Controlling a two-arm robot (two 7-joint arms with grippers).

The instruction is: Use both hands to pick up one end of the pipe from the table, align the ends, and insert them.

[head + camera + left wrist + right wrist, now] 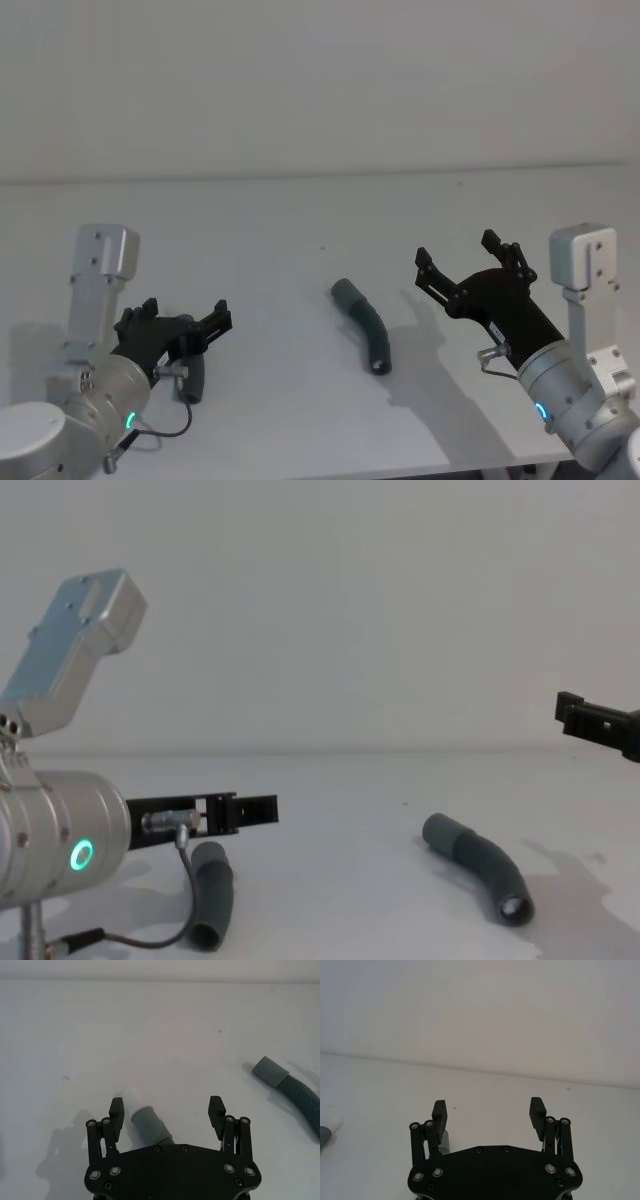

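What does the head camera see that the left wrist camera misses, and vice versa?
Head view adds the right gripper, open and raised right of the curved hose piece. Left wrist view adds the narrow white tip on the second hose piece. Both share the open left gripper above that second piece, the curved piece and the white table.

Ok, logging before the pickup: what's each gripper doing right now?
Left gripper: open, holding nothing, over one pipe piece.
Right gripper: open, empty.
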